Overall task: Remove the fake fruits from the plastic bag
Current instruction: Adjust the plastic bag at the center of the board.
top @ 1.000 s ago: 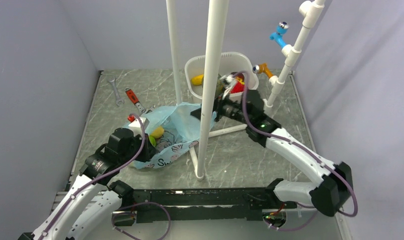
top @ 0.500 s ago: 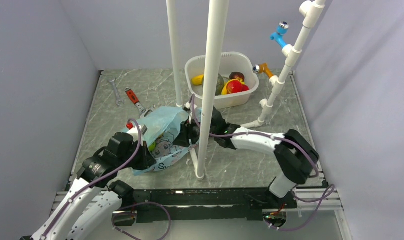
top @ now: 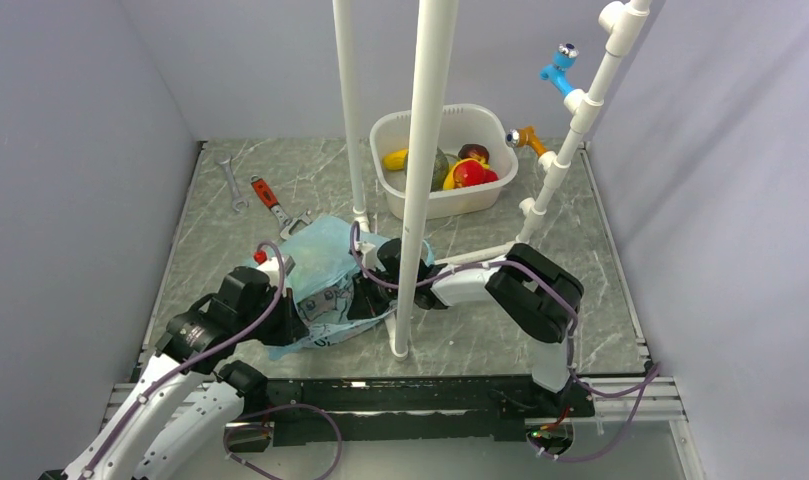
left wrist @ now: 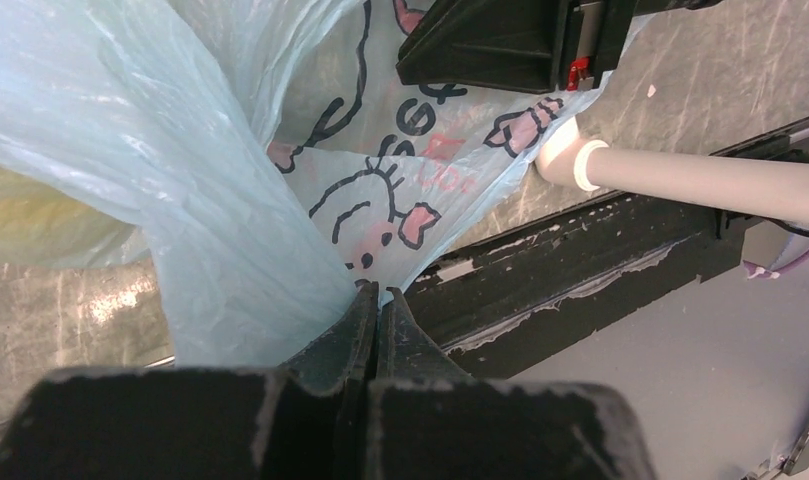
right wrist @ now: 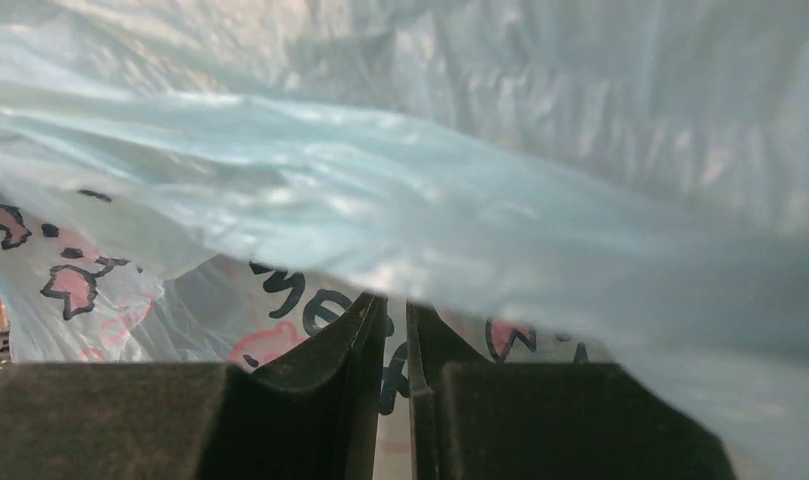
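The light blue plastic bag (top: 315,262) lies crumpled left of the centre pole. My left gripper (top: 298,318) is shut on its near edge; in the left wrist view the fingertips (left wrist: 380,292) pinch the film (left wrist: 230,230), and a yellowish shape (left wrist: 35,215) shows faintly through it. My right gripper (top: 365,298) is pushed in against the bag's right side. Its jaws (right wrist: 393,300) stand almost together with a thin slit, under a fold of printed film (right wrist: 400,200); whether film is pinched does not show. Yellow (top: 395,158), dark green (top: 440,168) and red (top: 470,175) fake fruits lie in the white tub (top: 480,205).
Two upright white pipes (top: 417,200) (top: 348,110) stand by the bag, and a third (top: 580,110) carries blue and orange pieces. A red-handled wrench (top: 267,194) and a silver wrench (top: 232,183) lie at the back left. A black rail (top: 400,395) runs along the near edge.
My right arm swung from the tub down to the bag and its jaws closed from wide to almost together. The bag folded over the fruits seen inside it earlier. The left gripper kept its hold.
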{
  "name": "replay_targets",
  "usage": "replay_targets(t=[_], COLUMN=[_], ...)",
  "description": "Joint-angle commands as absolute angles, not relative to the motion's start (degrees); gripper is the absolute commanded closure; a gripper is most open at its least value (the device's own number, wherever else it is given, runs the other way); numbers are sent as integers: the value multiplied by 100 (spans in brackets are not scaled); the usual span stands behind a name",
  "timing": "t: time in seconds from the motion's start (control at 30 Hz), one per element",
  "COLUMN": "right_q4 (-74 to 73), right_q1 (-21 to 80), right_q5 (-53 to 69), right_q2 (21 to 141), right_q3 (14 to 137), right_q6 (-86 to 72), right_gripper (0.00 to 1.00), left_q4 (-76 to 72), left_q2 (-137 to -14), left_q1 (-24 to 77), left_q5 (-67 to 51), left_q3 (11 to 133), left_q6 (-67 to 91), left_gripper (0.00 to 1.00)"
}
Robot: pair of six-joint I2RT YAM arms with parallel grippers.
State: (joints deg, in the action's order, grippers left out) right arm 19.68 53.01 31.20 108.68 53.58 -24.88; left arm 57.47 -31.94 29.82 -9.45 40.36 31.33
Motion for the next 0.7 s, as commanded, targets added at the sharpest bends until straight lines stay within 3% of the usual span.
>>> replay_targets(t=[0.0, 0.1, 0.4, 0.67], right_q4=[2023, 1945, 1993, 2420], right_q1=[5399, 5405, 5401, 5397], right_q5=[2625, 2337, 1642, 1038], right_q2=[10629, 10330, 10589, 10997], right_q3=[5454, 5542, 6316, 6617], right_q6=[-2200, -2032, -1884, -1743], right_gripper=[83, 76, 39, 25], left_q4=[5958, 6180, 6069, 5869], left_q2=[-3119, -3120, -2940, -2616], left_q1=[2979, 2975, 2975, 2979], left_q5=[-800, -691, -744, -702], left_q3=[4151, 4257, 4227, 4348], left_q6=[3172, 3103, 2980, 3121], left_gripper=[100, 100, 100, 100])
